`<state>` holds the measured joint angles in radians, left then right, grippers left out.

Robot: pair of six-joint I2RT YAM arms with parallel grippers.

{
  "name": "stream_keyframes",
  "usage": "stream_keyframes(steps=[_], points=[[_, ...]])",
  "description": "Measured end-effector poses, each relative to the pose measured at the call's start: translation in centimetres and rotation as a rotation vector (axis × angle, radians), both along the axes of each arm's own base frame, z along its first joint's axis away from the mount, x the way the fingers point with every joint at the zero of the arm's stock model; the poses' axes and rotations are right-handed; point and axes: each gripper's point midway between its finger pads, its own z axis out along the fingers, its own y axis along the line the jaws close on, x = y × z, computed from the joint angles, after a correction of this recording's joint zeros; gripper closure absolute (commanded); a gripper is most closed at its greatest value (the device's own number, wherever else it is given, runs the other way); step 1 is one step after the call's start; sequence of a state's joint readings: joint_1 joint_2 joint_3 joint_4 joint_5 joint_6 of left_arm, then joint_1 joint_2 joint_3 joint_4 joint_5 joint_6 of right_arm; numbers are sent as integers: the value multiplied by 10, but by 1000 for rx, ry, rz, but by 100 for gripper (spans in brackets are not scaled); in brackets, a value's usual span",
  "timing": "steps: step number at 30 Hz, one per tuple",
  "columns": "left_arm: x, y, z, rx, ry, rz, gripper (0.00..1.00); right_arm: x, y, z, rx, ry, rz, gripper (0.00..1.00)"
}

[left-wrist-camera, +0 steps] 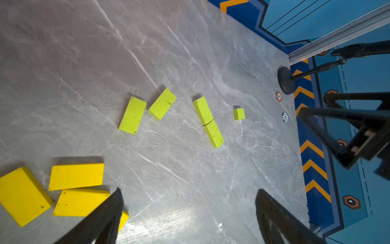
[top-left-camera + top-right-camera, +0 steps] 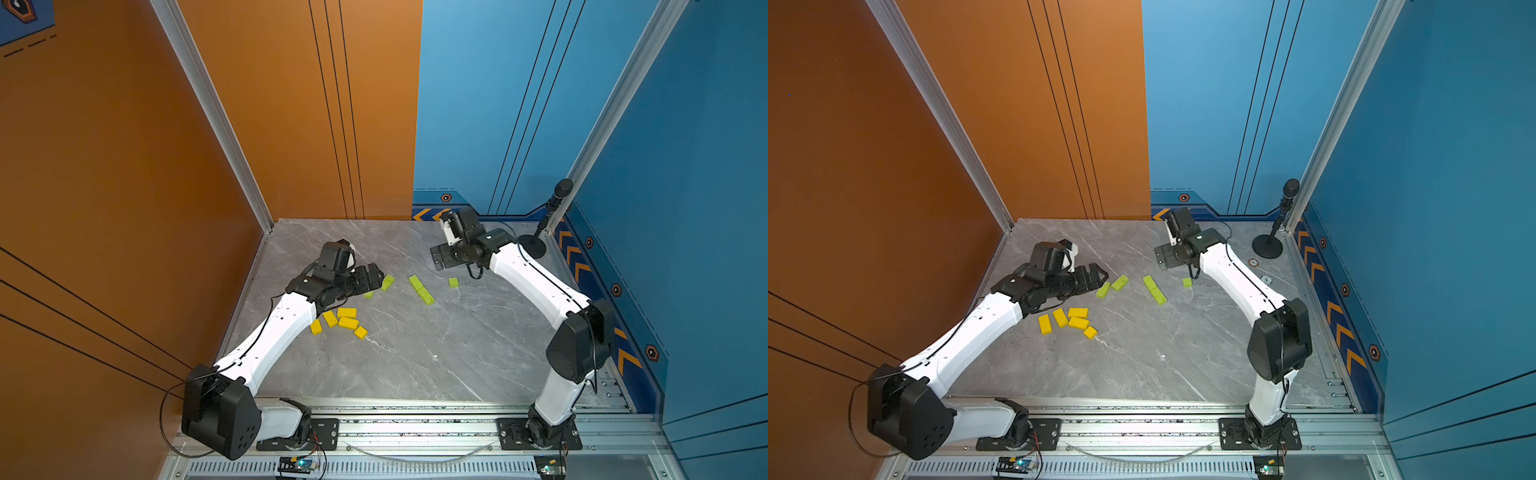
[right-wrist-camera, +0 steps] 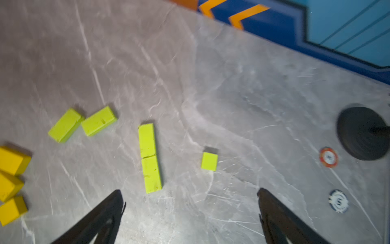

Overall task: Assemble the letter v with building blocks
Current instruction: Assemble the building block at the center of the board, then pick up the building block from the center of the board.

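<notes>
**Ana:** Where do the blocks lie?

**Ben:** All on the grey marble-look table point(image 2: 415, 361), around the middle of both top views. Five yellow blocks point(image 2: 338, 321) sit in a loose cluster left of centre, beside the left arm. Two joined green bricks point(image 2: 421, 289) lie end to end, touching, in one slanted line at centre. A green cube point(image 2: 453, 282) stands alone just right of them. Two loose green bricks point(image 2: 1119, 282) lie nearly corner to corner further left, just in front of the left claw point(image 1: 188, 190).

**Ana:** And the claws?

**Ben:** The left claw is spread wide with nothing between its fingers; in its wrist view one finger covers part of a yellow block. The right claw point(image 3: 189, 191) is spread wide too and holds nothing. In the top views it sits above the green cube in the frame, apart from it.

**Ana:** Any writing to read?

**Ben:** Two round discs point(image 3: 328, 157) lie near the table's right edge, one orange-rimmed and one dark blue. Their centre marks are too blurred to read. The blue wall point(image 2: 685, 166) carries orange chevrons point(image 2: 575, 253) and small hexagon badges point(image 2: 446, 198), which are pictures rather than letters. A microphone point(image 2: 557, 199) stands on a round base in the far right corner.
</notes>
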<state>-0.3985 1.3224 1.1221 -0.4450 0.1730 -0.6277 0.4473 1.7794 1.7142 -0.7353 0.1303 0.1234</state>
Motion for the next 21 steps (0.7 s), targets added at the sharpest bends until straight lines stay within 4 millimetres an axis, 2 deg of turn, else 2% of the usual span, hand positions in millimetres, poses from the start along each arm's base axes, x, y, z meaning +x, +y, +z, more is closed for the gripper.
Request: stream_keyframes(steps=[2,5,11,13,16,21], points=[[-1,-10,8,-1,-20,-21,2,7,-22,2,2,0,-85,0],[-4,-27,12,-10,-31,-56,2,8,-41,-21,-21,65,-175,0],[-11,-52,3,-26,0,-93,2,3,-39,-77,-66,200,-241,10],[-13,-55,0,-29,10,-97,2,3,-37,-94,-77,235,-252,11],[-15,-57,-2,-36,20,-93,2,2,-34,-122,-101,290,-260,19],[-18,-55,-13,-30,46,-86,2,-2,-35,-166,-144,379,-274,27]])
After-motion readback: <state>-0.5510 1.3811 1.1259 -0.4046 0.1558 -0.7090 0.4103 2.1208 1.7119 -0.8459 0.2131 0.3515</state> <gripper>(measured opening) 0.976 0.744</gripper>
